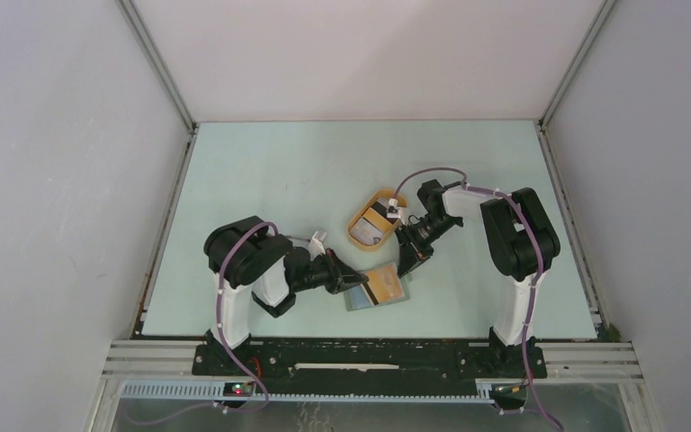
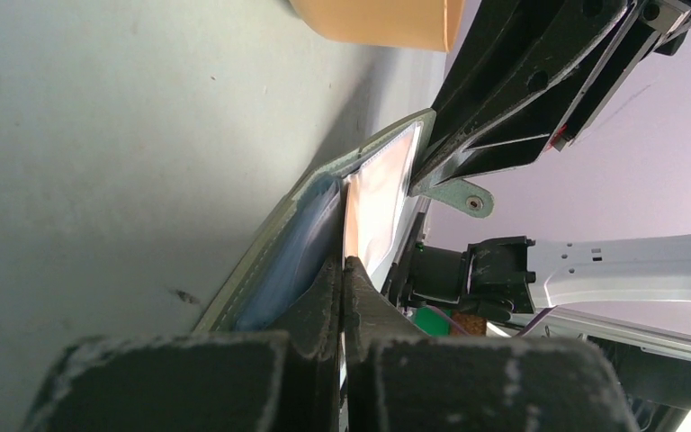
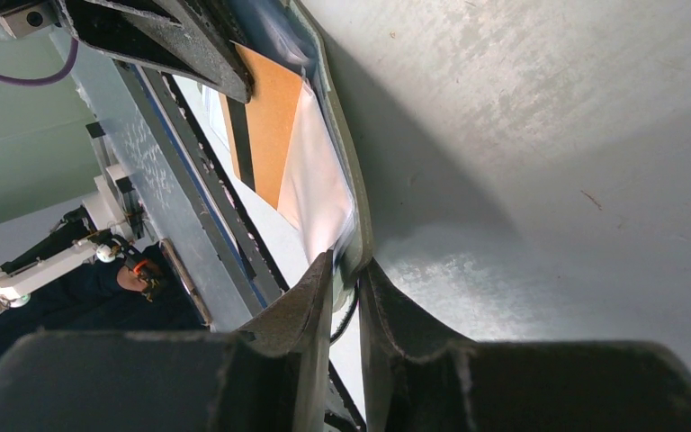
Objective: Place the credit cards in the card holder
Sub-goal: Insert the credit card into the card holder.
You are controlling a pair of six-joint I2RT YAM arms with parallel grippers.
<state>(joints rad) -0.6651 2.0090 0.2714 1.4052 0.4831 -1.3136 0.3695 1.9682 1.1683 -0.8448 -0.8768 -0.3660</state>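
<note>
The grey-green card holder (image 1: 358,300) lies open near the table's front edge, between both arms. A tan credit card with a dark stripe (image 1: 383,283) rests partly inside its clear pocket. My left gripper (image 1: 353,281) is shut on that card's near edge; in the left wrist view the card (image 2: 380,189) runs from the closed fingertips (image 2: 344,263) into the holder (image 2: 270,243). My right gripper (image 1: 407,267) is shut on the holder's rim (image 3: 348,193), jaws pinching it (image 3: 346,263). The right wrist view shows the striped card (image 3: 270,117) half under clear plastic.
An orange oval tray (image 1: 357,236) sits just behind the holder with more cards (image 1: 378,219) in it; its wall shows at the top of the left wrist view (image 2: 378,18). The holder's snap tab (image 2: 464,198) sticks out beside the right arm.
</note>
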